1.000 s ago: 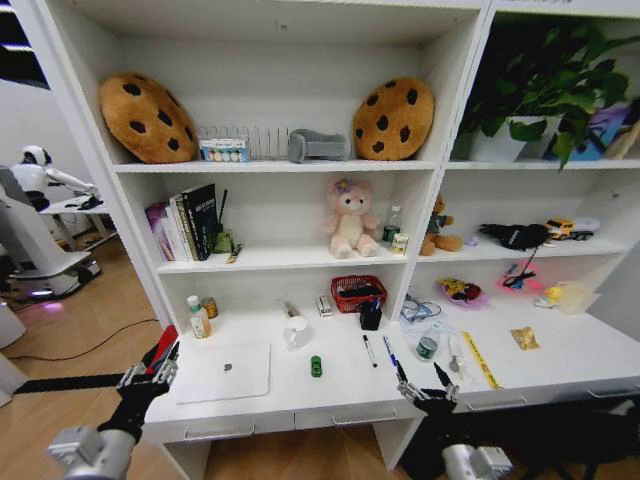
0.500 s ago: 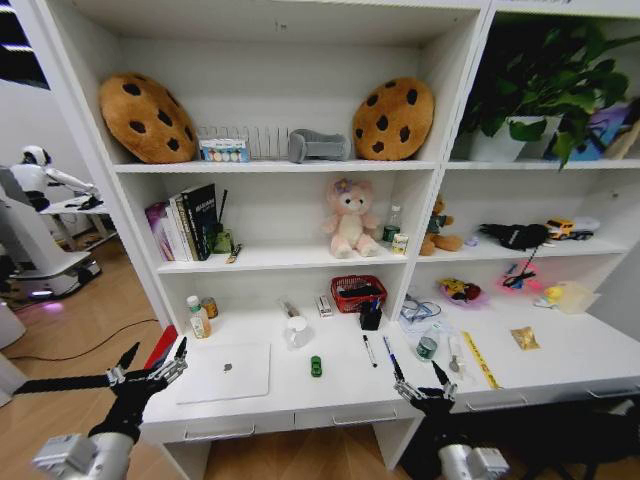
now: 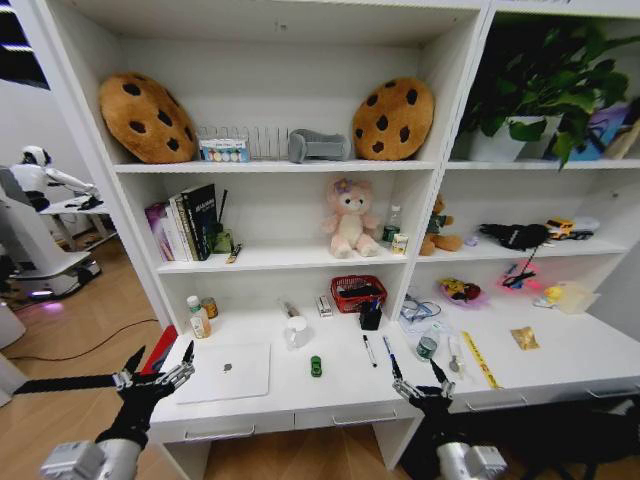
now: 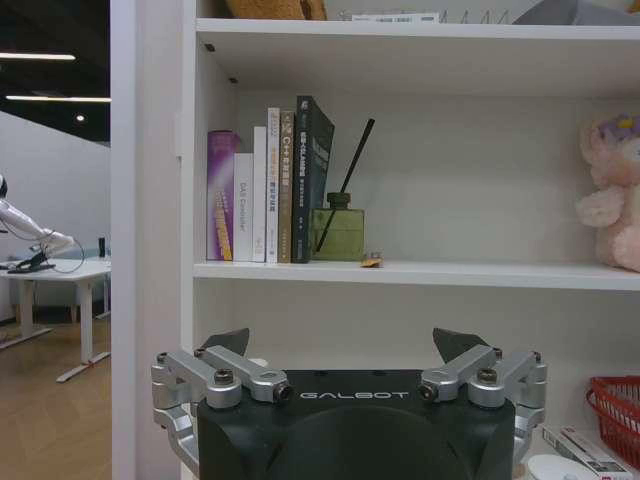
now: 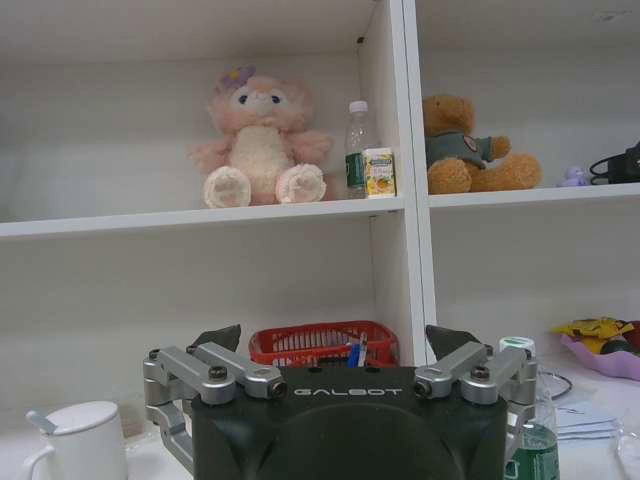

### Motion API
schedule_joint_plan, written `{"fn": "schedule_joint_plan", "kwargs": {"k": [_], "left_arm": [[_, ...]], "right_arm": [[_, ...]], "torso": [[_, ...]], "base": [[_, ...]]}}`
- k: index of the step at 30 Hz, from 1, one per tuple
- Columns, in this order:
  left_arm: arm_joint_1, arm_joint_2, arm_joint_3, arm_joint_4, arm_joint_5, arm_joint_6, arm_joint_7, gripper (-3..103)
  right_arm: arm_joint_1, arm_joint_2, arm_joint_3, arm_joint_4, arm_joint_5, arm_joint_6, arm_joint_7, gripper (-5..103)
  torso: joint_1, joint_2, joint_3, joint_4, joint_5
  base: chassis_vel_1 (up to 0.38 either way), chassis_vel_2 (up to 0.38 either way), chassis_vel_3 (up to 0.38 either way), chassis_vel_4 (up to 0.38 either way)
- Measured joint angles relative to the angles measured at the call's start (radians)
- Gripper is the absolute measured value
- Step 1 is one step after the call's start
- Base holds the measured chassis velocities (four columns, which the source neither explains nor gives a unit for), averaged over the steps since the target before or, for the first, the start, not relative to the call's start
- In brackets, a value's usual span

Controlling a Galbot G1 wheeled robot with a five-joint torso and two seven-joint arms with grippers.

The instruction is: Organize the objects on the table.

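From the head view I see my left hand [image 3: 155,365] raised in front of the tabletop [image 3: 340,385], just beside the outer edge of the silver laptop [image 3: 223,372]. Its fingers are spread wide and hold nothing. One second ago this hand was partly closed and stood closer to the laptop corner; since then it opened, so I judge that it prepares for a first grasp. My right hand [image 3: 415,375] hovers at the front edge of the tabletop, on the far side of the laptop, near the blue pen [image 3: 389,351] and the black pen [image 3: 369,350]. It is also open and empty, and it hardly moved. The tiny green piece [image 3: 316,366] lies between the laptop and the pens. The white mug [image 3: 296,331] stands behind the laptop, and the yellow ruler [image 3: 480,359] lies further away, past the pens.

In the left wrist view, the left hand [image 4: 353,345] is open, facing the shelf with books [image 4: 270,185].

In the right wrist view, the right hand [image 5: 340,340] is open too, with the mug [image 5: 78,440] low at one side. Nothing is moved yet.
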Motion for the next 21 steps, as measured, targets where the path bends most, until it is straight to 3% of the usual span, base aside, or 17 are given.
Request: {"fn": "schedule_joint_plan", "kwargs": {"k": [7, 13, 15, 21], "left_arm": [[0.015, -0.034, 0.001, -0.003, 0.017, -0.007, 0.0, 100], [0.041, -0.057, 0.018, -0.006, 0.06, -0.018, 0.008, 100], [0.046, -0.064, 0.021, -0.006, 0.067, -0.023, 0.012, 100], [0.049, -0.056, 0.034, -0.005, 0.088, -0.023, 0.029, 100]], "right_arm": [[0.037, -0.061, -0.029, -0.063, 0.037, -0.037, -0.004, 100], [0.091, -0.204, -0.054, -0.102, 0.096, -0.051, -0.188, 100], [0.113, -0.228, -0.067, -0.12, 0.096, -0.059, -0.198, 100], [0.233, -0.264, -0.167, -0.176, 0.139, -0.152, -0.098, 100]], "torso": [[0.0, 0.0, 0.0, 0.0001, 0.0002], [0.0, 0.0, 0.0, -0.0001, 0.0], [0.0, 0.0, 0.0, 0.0006, 0.0001], [0.0, 0.0, 0.0, 0.0001, 0.0002]], "base": [[0.0, 0.0, 0.0, 0.0], [0.0, 0.0, 0.0, 0.0], [0.0, 0.0, 0.0, 0.0], [0.0, 0.0, 0.0, 0.0]]}}
